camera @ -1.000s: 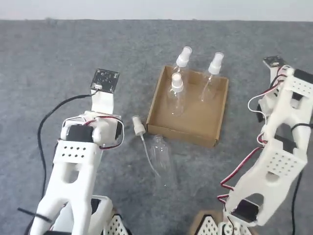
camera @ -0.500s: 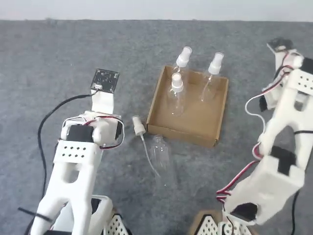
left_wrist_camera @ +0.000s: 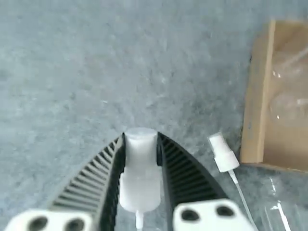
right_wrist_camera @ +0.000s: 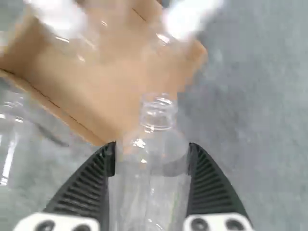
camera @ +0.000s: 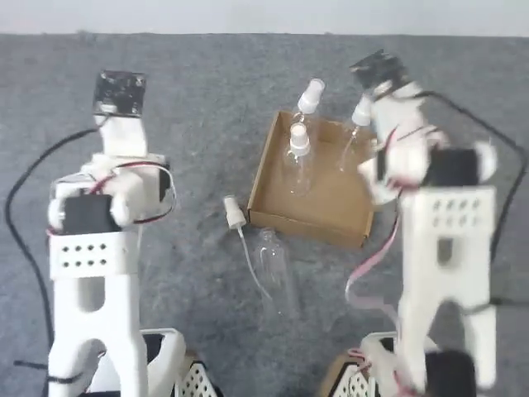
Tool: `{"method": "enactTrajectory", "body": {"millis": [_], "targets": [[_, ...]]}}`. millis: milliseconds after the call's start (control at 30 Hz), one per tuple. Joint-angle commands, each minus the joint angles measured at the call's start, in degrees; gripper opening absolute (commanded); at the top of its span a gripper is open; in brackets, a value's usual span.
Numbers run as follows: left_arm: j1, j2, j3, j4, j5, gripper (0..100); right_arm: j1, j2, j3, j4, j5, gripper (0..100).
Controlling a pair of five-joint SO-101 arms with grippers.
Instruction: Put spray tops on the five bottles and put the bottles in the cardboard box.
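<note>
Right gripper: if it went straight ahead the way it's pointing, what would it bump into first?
Probably the box. The right gripper holds an open bottle whose neck points at the box's near edge, so the bottle would touch it first. How far off is hard to tell.

We find no text, number, label or sign that we can read. The cardboard box (camera: pixel 335 207) has plain brown walls, the bottle (right_wrist_camera: pixel 153 159) is clear with a bare surface, and the spray top (left_wrist_camera: pixel 139 175) is plain white.
</note>
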Motion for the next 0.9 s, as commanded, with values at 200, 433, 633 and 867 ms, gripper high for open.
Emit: {"method": "enactTrajectory", "body": {"millis": [200,433,633,867], "targets": [[-0.09,-21.10,-8.48,5.54,0.88,1,-26.95,-25.27,31.74,-21.32,-9.76,3.4],[0.09,-26.46,-13.67,4.57,7.12,1,-38.55,-26.24,42.11,-33.27,-14.07,3.4],[8.79,-26.46,-17.80,0.44,12.40,1,-40.04,-26.77,45.71,-38.64,-14.95,3.5],[10.99,-26.46,-16.48,-8.53,19.52,1,-43.21,-33.63,51.78,-44.79,-15.30,3.0]]}}
